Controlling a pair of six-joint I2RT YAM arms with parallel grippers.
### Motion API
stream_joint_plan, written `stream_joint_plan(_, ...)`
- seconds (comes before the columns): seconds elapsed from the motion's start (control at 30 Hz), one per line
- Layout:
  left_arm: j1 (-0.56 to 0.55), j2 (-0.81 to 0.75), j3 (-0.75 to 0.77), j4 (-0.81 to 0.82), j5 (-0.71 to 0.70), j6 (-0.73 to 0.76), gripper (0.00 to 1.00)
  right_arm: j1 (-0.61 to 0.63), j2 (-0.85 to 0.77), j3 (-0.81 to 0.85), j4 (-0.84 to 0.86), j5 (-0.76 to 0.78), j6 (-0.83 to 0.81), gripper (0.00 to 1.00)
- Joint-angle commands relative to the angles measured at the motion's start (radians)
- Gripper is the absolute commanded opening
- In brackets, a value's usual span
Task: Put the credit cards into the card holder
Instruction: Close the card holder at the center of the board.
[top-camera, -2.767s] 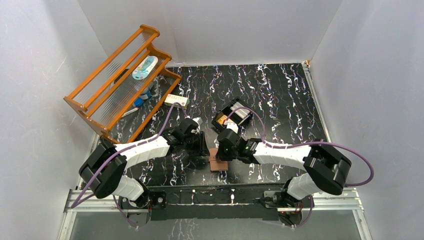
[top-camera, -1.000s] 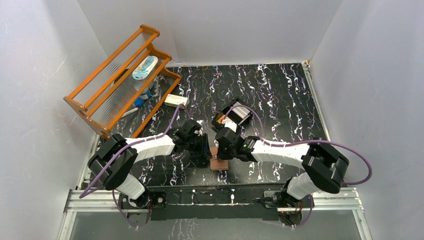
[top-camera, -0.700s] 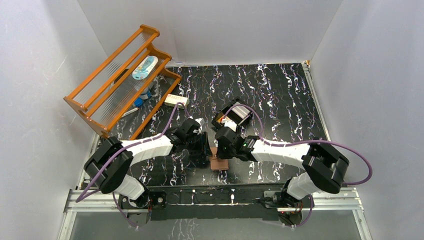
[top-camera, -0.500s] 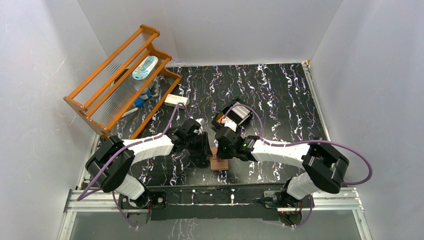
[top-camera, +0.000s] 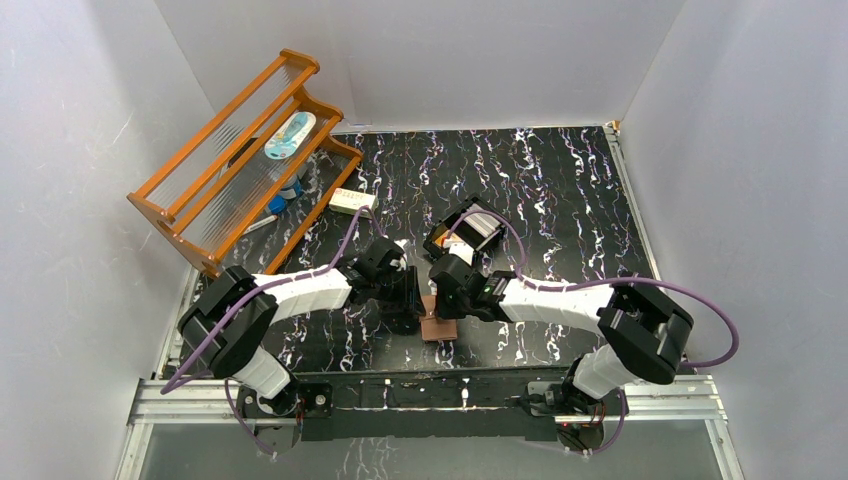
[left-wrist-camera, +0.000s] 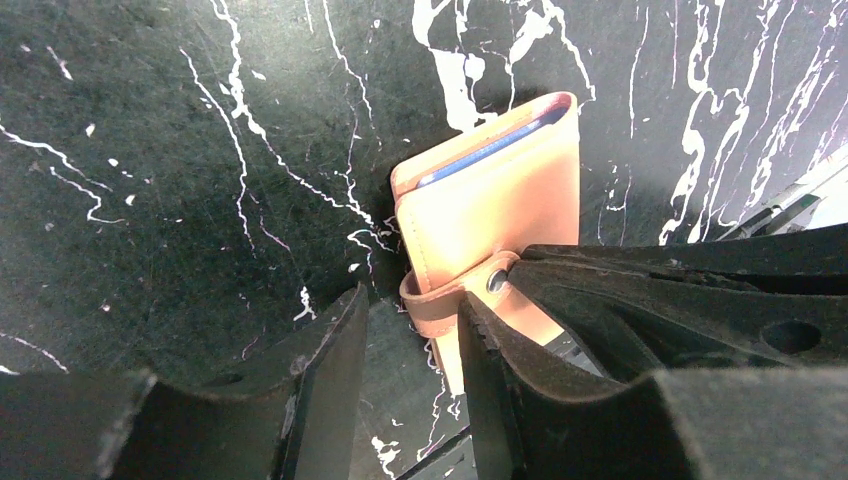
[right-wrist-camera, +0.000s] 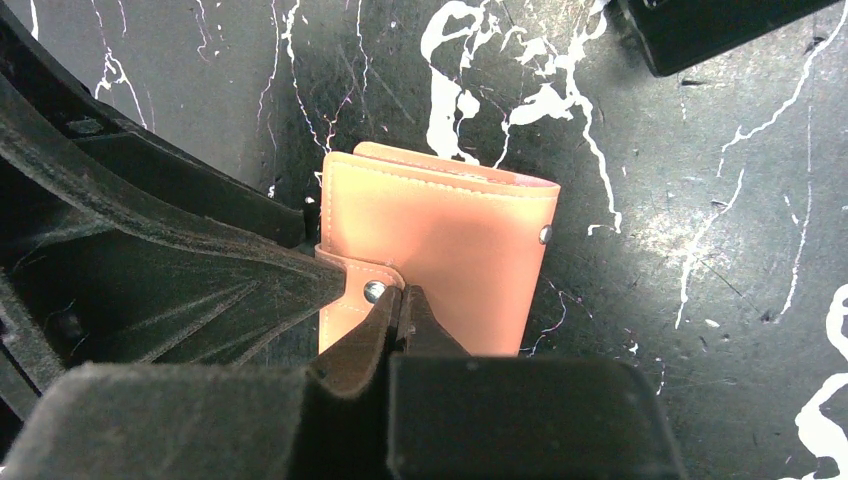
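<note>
**Item: card holder (top-camera: 436, 326), salmon leather, folded shut.** It is lying flat on the table (top-camera: 560, 190) at the 6 o'clock edge, midway between the two arm bases. In the top view its long axis is running roughly 12 to 6.

**Fastening: snap tab (right-wrist-camera: 360, 283).** In the right wrist view it is wrapping over the holder's 9 o'clock edge, the side facing the left arm.

**Left gripper (left-wrist-camera: 412, 300).** Its jaws are standing partly apart and clamping nothing, with the tab's loop sitting in the gap.

**Right gripper (right-wrist-camera: 400, 300).** Its jaws are closed, with the tips resting at the snap stud. Whether they are catching any leather cannot be told.

**Stock: credit cards (top-camera: 478, 230).** These are waiting in the black slotted tray (top-camera: 441, 249), at 12 o'clock from the holder.

**Judgement:** both arms are equally near, and unsnapping is turning on the tab at that 9 o'clock edge.
</note>
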Motion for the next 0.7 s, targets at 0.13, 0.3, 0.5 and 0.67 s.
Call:
stream_joint_plan(0.13, -0.006, 0.022, 0.019, -0.006, 0.024, 0.014, 0.37, -0.003, -0.009, 0.013, 0.004, -0.011, 0.003, 0.0)
stream_joint_plan(0.3, -0.008, -0.023, 0.002, -0.019, 0.026, -0.002, 0.37, -0.003, -0.06, 0.029, 0.011, -0.041, 0.008, 0.0)
stream_joint_plan(0.5, -0.007, -0.051, 0.016, -0.034, 0.015, -0.002, 0.38, -0.003, -0.066, 0.027, 0.008, -0.052, 0.032, 0.0)
stream_joint_plan(0.67, -0.007, -0.039, 0.014, -0.031, 0.016, -0.004, 0.38, -0.003, -0.059, 0.01, 0.001, -0.046, 0.043, 0.0)
